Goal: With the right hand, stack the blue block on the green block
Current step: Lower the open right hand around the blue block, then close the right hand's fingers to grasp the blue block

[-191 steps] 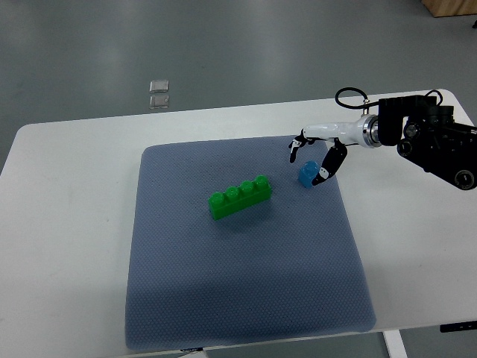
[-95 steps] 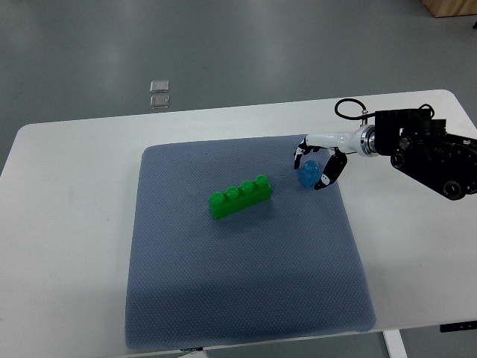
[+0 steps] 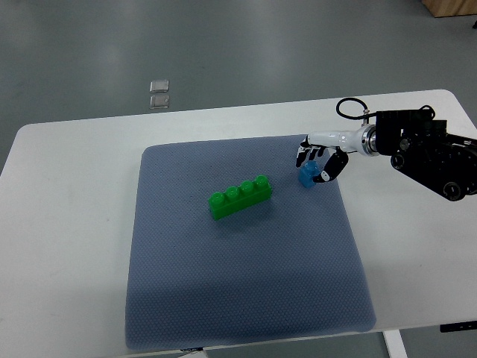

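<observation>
Looking down from the top view, the right robot hand [image 3: 316,165] reaches in from the right edge and has its fingers curled around the blue block [image 3: 308,176], thumb side on the block's right face and the other fingers [image 3: 302,155] draped over its far side. Whether the block is already lifted or is resting on the mat I cannot tell. The grip looks like it is closing on the block, not fully settled. The blue block sits just right of the green block [image 3: 239,197] and a little farther from the robot, near the upper right part of the blue-grey mat [image 3: 238,298] that covers the white table [image 3: 67,246]. The green block is a long four-stud brick lying at a slant, studs up, well apart from the robot hand.

As a judgement: the blue block is a small, hard plastic brick, light and stiff, with smooth sides that could slip or twist under a pinch. The best hold is across two opposite flat sides, low enough to keep it upright, leaving its underside free to press onto the green studs. The mat is probably grippy, so the green block should stay put. The left arm is not visible.
</observation>
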Controlling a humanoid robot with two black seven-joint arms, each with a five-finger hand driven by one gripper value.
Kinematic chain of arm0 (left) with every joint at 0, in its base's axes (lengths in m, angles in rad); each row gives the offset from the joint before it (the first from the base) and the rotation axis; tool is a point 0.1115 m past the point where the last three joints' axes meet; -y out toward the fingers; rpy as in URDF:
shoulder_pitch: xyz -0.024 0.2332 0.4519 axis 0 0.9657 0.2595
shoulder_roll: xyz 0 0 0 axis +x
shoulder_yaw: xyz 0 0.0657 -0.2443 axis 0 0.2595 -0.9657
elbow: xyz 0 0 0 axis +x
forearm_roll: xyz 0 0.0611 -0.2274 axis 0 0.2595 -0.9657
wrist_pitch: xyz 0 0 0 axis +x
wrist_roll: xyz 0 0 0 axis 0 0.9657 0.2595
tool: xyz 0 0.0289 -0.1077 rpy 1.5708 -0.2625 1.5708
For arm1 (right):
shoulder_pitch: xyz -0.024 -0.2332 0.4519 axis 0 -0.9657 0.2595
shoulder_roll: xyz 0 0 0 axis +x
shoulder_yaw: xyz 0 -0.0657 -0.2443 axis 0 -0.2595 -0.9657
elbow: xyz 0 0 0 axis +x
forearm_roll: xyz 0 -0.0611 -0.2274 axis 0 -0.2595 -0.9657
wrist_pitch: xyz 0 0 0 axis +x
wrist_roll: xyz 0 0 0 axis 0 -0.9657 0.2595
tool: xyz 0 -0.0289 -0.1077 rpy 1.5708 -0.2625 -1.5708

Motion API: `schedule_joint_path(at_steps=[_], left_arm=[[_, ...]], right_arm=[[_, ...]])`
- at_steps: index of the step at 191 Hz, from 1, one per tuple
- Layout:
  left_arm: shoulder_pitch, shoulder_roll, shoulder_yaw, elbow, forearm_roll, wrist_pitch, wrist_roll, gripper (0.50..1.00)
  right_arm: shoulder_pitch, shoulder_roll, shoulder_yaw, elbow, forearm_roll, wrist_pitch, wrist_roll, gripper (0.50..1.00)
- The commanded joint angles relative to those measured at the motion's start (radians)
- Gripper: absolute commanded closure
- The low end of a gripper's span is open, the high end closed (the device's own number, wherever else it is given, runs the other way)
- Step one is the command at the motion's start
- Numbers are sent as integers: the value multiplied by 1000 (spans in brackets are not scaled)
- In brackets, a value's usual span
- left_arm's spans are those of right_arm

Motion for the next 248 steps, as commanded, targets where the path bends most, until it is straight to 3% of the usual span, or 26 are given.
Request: schedule_joint_path(at_steps=[1,33,153,200,248], left_arm=[[0,0,0,0,0,0,0,500],[0,0,0,1,-1,0,0,500],[0,0,0,1,0,0,0,500],[0,0,0,1,0,0,0,500],[0,0,0,1,0,0,0,500]], right_arm=[[0,0,0,0,-1,0,1,783],[0,0,0,0,-1,0,4,814],[0,9,0,23,1,9,11,814],[-1,0,-18,27,-1,6,13,930],[-8,-6,-20,29,1,3,21,930]])
